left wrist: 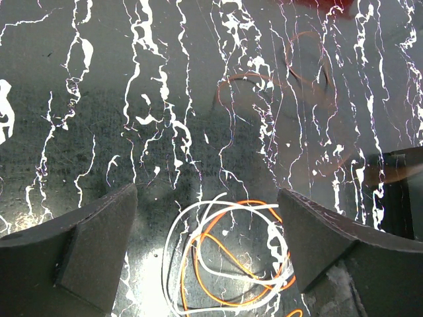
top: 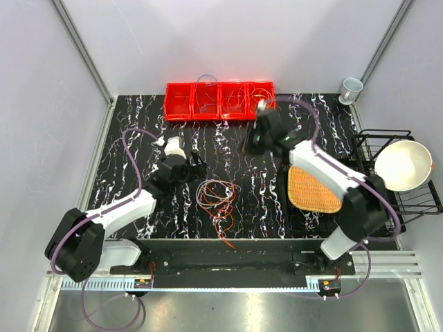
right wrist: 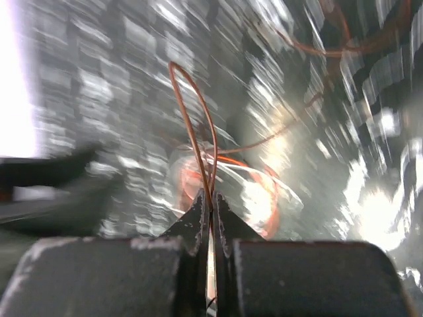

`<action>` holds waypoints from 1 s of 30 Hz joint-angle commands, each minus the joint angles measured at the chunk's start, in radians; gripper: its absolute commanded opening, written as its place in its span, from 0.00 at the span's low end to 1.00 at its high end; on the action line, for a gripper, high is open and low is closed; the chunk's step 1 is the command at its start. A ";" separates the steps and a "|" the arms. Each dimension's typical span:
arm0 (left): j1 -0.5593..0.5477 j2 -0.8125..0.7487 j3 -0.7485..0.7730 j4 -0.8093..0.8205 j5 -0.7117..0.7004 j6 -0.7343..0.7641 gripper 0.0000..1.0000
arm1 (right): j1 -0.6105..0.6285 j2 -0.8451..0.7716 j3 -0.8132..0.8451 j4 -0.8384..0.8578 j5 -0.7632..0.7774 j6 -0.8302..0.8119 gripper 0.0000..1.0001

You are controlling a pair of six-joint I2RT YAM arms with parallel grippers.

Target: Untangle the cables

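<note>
A tangle of thin orange, red and white cables lies on the black marbled table in front of the arms. My left gripper is open just left of and behind it. In the left wrist view, white and orange loops lie on the table between the open fingers of the left gripper. My right gripper hangs above the table near the red bins. In the blurred right wrist view it is shut on a thin orange-brown cable loop that rises from its tips.
A row of red bins at the back holds more thin cables. A woven orange mat lies at the right. A black wire rack with a white bowl stands at the right edge. A cup is at the back right.
</note>
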 commanded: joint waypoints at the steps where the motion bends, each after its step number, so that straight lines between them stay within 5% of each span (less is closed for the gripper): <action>1: -0.004 -0.001 0.029 0.047 -0.030 -0.002 0.90 | -0.054 -0.166 0.314 -0.069 -0.051 -0.076 0.00; 11: -0.006 -0.003 0.029 0.045 -0.030 0.000 0.90 | -0.080 -0.291 0.568 -0.064 -0.072 -0.102 0.00; 23: -0.015 -0.015 0.018 0.062 -0.030 0.009 0.90 | -0.082 -0.302 0.436 -0.058 -0.073 -0.094 0.00; 30: -0.017 -0.018 0.017 0.060 -0.038 0.006 0.90 | -0.080 -0.319 0.217 -0.060 -0.035 -0.105 0.00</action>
